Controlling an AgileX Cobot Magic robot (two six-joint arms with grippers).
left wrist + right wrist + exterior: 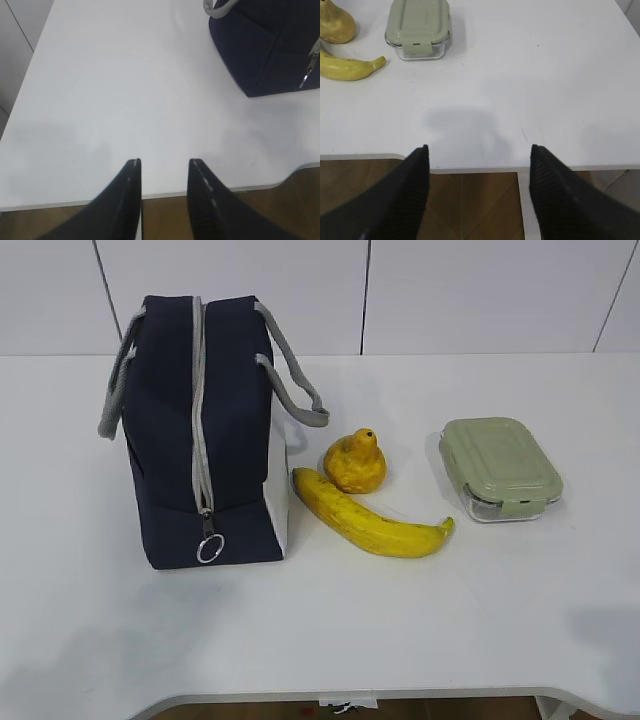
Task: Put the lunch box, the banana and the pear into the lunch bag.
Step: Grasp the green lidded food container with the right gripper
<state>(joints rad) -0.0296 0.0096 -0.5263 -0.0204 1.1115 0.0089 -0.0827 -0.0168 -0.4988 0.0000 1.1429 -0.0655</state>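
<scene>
Left wrist view crops lunch bag (265,45)

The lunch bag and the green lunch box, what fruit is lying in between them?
In the exterior view, two fruits lie between the lunch bag and the lunch box: the pear, and the banana in front of it.

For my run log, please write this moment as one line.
lunch bag: zipped, upright | banana, pear, lunch box: on table | left tool: open, empty | right tool: open, empty
</scene>
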